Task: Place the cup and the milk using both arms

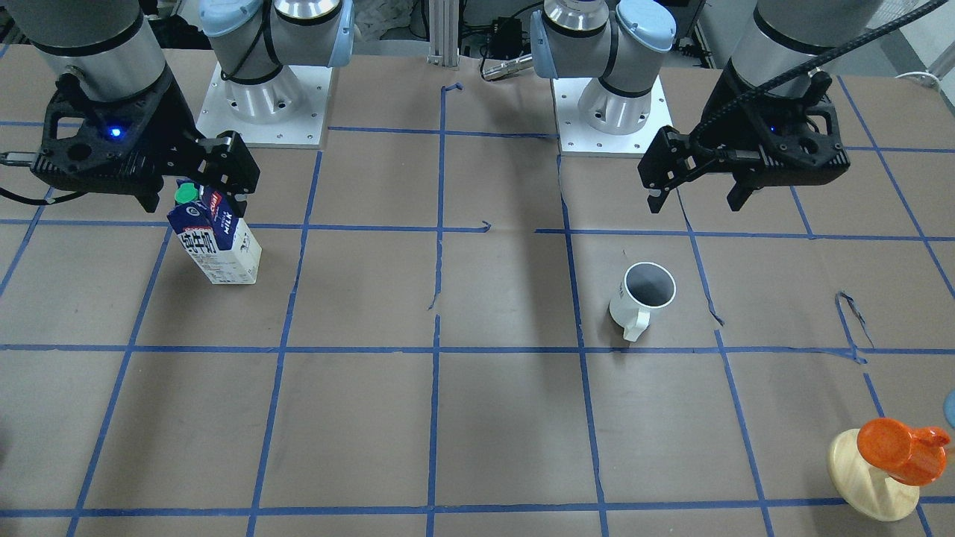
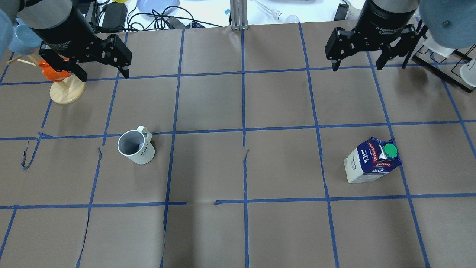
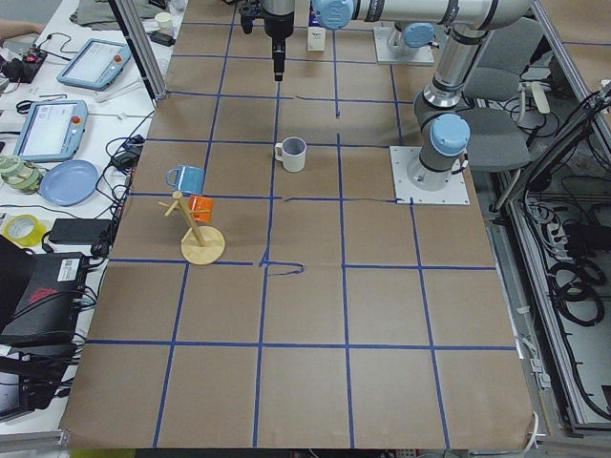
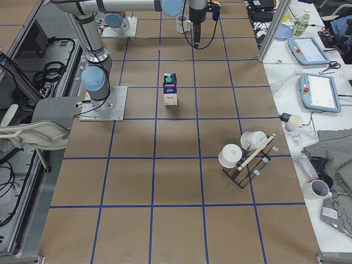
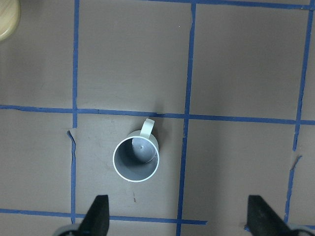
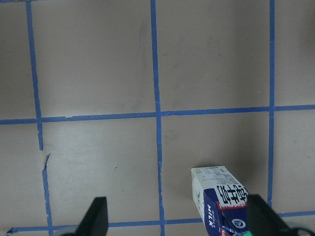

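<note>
Nothing done yet: left tool (image 2: 105,74) and right tool (image 2: 357,67) hang open, empty; cup (image 2: 135,147) and milk (image 2: 373,162) await grasping.

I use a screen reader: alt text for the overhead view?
A white mug and an upright milk carton stand apart on a brown table gridded with blue tape. The left gripper and right gripper hang open, holding nothing.

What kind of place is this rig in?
Probably a robotics lab bench: blue tape grid on a paper-covered table, left arm and right arm bolted down, teach pendants alongside.
</note>
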Controlling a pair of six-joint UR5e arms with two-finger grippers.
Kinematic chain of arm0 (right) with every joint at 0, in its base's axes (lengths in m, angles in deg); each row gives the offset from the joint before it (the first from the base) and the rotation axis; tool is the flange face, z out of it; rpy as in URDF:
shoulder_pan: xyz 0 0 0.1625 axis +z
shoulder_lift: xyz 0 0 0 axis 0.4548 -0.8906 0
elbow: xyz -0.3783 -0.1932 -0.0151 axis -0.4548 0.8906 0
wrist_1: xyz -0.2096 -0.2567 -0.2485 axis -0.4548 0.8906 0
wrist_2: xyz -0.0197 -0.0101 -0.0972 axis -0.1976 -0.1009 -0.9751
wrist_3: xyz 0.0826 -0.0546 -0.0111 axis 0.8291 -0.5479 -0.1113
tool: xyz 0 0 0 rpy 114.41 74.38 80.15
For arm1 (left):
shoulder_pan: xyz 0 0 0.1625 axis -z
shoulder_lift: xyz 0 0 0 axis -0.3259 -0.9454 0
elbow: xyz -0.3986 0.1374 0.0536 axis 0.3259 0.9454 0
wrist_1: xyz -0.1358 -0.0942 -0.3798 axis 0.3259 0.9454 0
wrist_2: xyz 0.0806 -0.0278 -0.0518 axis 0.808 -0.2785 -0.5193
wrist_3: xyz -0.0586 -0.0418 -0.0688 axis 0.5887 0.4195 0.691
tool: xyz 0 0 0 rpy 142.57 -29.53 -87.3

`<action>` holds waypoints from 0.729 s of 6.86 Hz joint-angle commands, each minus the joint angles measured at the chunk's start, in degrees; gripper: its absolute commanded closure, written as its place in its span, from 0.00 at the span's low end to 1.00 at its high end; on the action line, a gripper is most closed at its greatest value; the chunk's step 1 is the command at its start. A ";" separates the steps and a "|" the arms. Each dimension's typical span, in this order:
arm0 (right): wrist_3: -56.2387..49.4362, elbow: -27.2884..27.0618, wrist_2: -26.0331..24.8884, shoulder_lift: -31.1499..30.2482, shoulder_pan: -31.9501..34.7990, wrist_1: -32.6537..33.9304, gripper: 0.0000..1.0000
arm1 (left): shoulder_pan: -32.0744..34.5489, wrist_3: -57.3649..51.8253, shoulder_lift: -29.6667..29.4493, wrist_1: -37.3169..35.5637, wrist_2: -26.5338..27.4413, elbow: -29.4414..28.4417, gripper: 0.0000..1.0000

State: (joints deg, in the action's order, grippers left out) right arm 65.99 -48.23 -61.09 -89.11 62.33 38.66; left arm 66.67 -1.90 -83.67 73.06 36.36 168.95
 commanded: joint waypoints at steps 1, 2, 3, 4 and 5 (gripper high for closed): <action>0.00 -0.01 -0.03 -0.02 0.00 0.00 0.00 | 0.00 -0.09 0.39 0.00 0.13 0.09 0.00; 0.00 0.08 -0.03 -0.02 0.00 0.00 0.00 | 0.00 -0.09 0.39 0.00 0.30 0.26 0.00; 0.00 -0.01 -0.03 0.07 0.00 0.00 0.00 | 0.00 -0.09 0.91 0.70 0.30 0.44 0.00; 0.00 -0.01 -0.03 0.07 0.00 0.00 0.00 | -0.44 -0.70 1.62 0.62 0.48 1.49 0.00; 0.00 0.08 -0.03 0.07 0.00 0.00 0.00 | -0.18 -0.09 0.32 -0.17 0.48 1.84 0.00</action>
State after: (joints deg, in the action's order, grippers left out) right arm 65.98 -48.21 -61.12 -89.06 62.33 38.66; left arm 66.45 -2.25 -82.64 73.46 36.77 170.15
